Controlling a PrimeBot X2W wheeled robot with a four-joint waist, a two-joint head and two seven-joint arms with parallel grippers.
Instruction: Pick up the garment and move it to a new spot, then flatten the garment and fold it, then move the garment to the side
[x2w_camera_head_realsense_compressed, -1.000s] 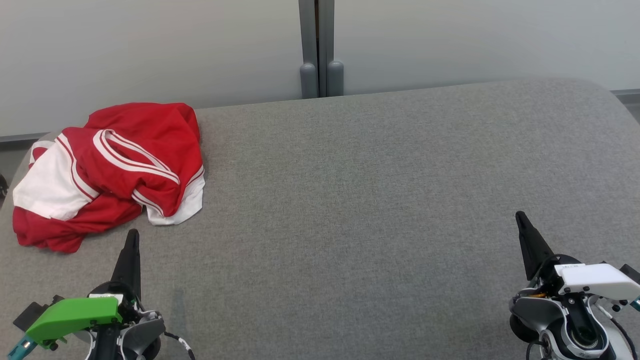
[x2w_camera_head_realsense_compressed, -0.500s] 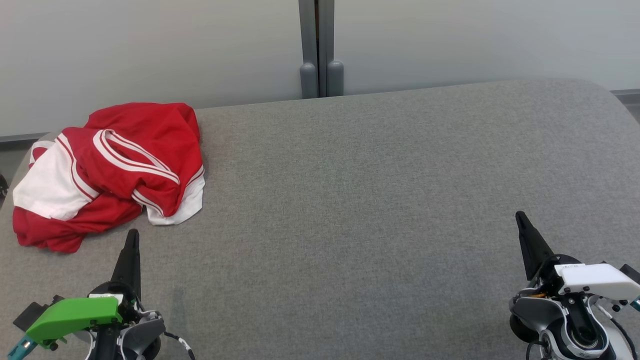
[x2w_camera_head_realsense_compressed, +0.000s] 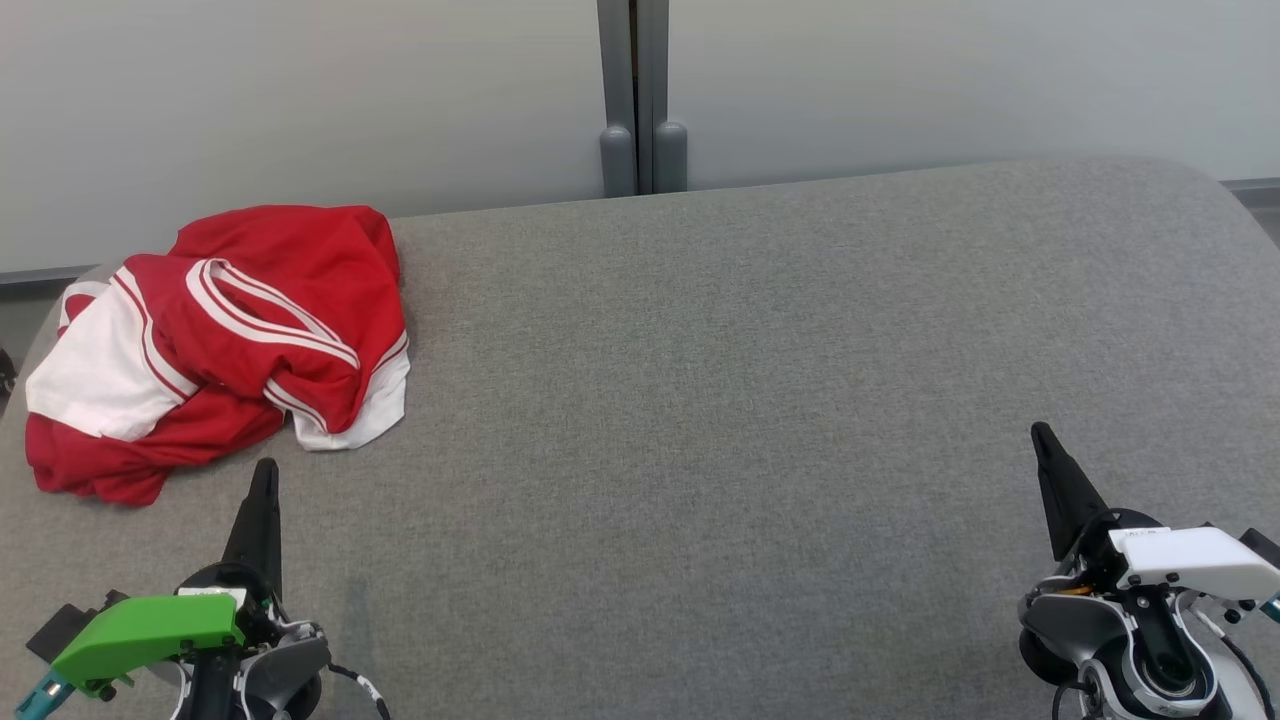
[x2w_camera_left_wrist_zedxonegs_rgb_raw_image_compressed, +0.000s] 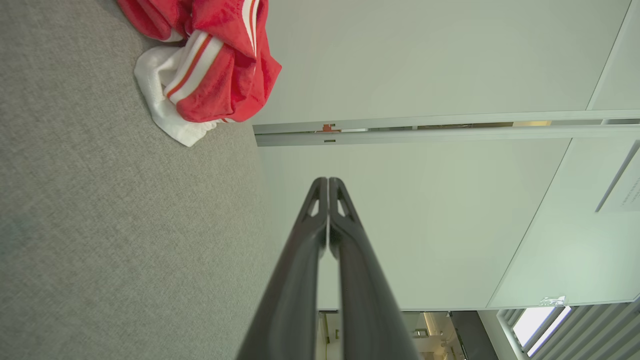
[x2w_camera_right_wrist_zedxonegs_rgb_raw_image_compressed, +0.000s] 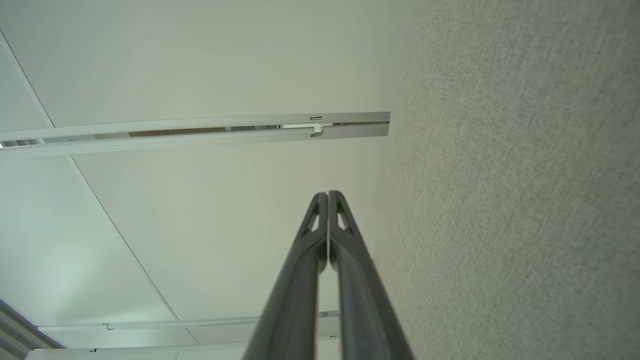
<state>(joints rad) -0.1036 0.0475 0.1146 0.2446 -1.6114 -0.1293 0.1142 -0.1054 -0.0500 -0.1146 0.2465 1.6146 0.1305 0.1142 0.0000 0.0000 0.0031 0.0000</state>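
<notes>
A crumpled red garment (x2w_camera_head_realsense_compressed: 215, 340) with white panels and striped white trim lies bunched in soft folds at the far left corner of a grey, coarse-woven padded surface (x2w_camera_head_realsense_compressed: 750, 400). At the surface's near left, just short of the cloth, the left gripper (x2w_camera_head_realsense_compressed: 265, 470) holds its slim, tapered dark fingers pressed together on nothing. At the surface's near right, the right gripper (x2w_camera_head_realsense_compressed: 1040, 432) is likewise closed and empty, with smooth pale wall panels (x2w_camera_head_realsense_compressed: 900, 80) behind the far edge.

Bright, even, diffuse over the grey bench (x2w_camera_head_realsense_compressed: 700, 400); just a faint soft shadow on it beside the left claw (x2w_camera_head_realsense_compressed: 264, 470). Crisp in head view. Greenish cast on the wall (x2w_camera_left_wrist_zedxonegs_rgb_raw_image_compressed: 425, 60) beyond the bench in wrist views; washed-out glare at a window (x2w_camera_left_wrist_zedxonegs_rgb_raw_image_compressed: 537, 325) well off the bench.
</notes>
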